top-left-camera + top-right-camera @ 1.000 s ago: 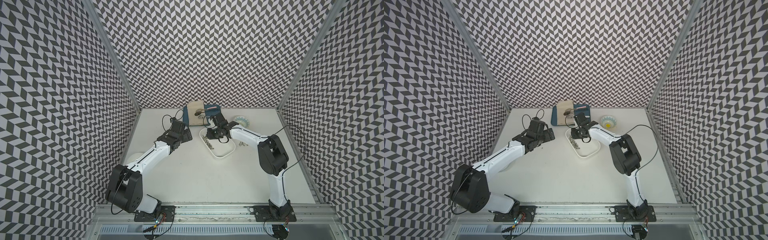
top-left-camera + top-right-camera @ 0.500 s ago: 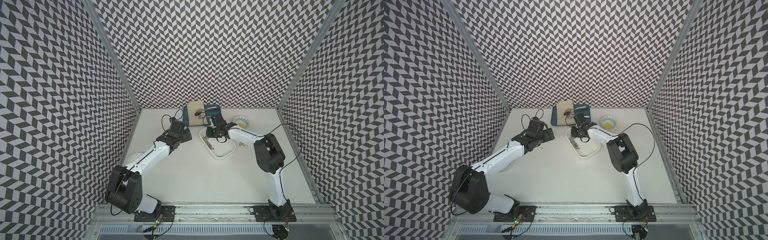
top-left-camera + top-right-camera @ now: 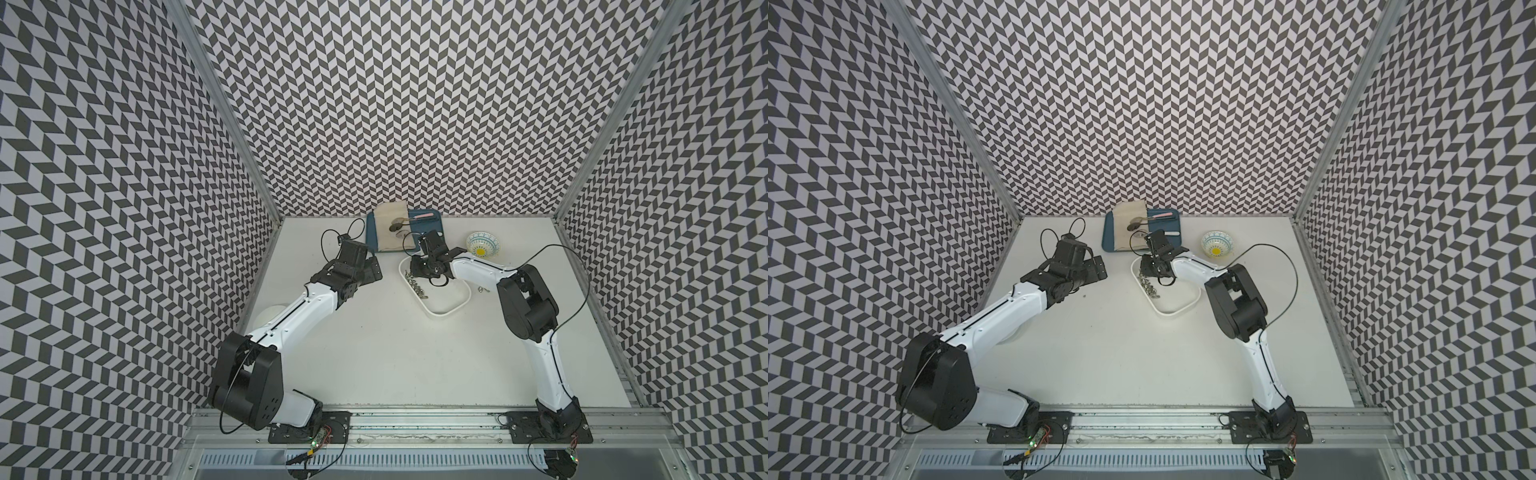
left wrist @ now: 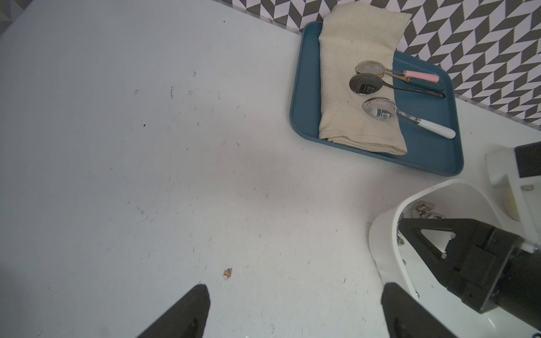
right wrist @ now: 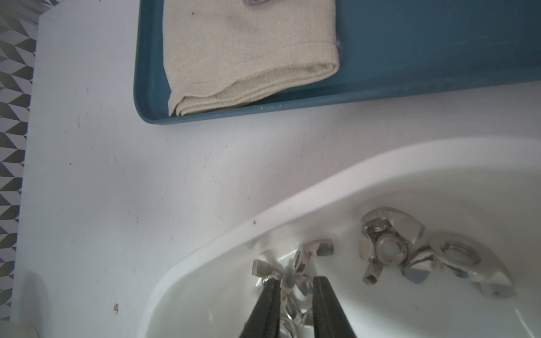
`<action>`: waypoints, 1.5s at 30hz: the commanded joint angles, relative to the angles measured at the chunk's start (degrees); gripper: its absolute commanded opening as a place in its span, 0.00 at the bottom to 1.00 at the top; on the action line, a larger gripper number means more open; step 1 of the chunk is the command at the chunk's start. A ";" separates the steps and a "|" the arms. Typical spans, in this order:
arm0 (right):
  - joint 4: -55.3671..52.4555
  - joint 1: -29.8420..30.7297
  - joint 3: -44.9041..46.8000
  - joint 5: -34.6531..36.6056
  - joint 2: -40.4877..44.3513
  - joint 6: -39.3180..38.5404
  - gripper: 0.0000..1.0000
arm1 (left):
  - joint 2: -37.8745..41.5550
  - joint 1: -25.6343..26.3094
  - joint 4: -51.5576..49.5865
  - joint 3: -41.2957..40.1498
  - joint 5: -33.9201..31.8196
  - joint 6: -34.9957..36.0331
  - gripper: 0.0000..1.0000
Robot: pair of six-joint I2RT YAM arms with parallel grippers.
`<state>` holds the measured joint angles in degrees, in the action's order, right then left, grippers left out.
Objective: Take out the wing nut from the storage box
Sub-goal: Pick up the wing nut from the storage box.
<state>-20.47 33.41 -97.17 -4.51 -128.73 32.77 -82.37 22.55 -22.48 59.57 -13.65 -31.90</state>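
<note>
right pincer [image 3: 417, 272]: storage box [image 3: 451, 305], 10 o'clock corner | wing nuts [image 3: 417, 286]: along its 9 o'clock wall

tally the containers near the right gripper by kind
tray: 1
bowl: 1
box: 1
total: 3

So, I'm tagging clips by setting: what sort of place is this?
Probably a robot lab test cell: chevron-patterned walls enclose a white table, and the left arm and right arm are bolted to a metal rail along its front edge.
</note>
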 commanded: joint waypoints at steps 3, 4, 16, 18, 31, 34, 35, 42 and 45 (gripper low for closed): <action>1.78 0.43 -2.67 1.02 -2.34 1.11 0.24 | 1.42 -0.65 -1.16 -0.11 0.11 1.30 0.96; 1.53 0.43 -3.04 1.13 -2.62 1.06 0.24 | 1.38 -0.75 -1.16 -0.09 0.11 1.31 0.96; -0.51 0.43 -4.35 2.45 -4.78 0.85 0.17 | 1.38 -1.45 -1.00 -0.11 0.29 1.69 0.96; -0.88 0.34 -4.20 2.53 -5.02 0.63 0.14 | 1.50 -1.45 -0.99 -0.11 0.31 1.67 0.96; 5.05 0.39 3.00 -0.51 5.58 0.06 0.04 | 1.51 -1.62 -1.12 0.52 -0.65 1.75 0.96; 4.82 0.34 4.35 -0.14 9.02 -0.84 0.04 | 1.34 -1.80 -1.29 1.13 -0.81 2.07 0.96; 4.69 0.30 4.95 0.20 10.07 -1.14 0.03 | 1.34 -1.80 -1.32 1.27 -0.83 2.05 0.96; 3.38 -2.54 13.70 2.17 20.57 -3.02 0.03 | 1.15 -1.80 -1.25 1.83 -0.41 1.58 0.96; 2.92 -5.80 20.52 2.52 26.71 -3.35 0.03 | 1.15 -1.80 -0.99 1.71 -0.24 1.38 0.96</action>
<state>-17.58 30.52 -81.12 -3.70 -106.63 30.74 -82.37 20.97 -22.83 59.77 -13.78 -30.70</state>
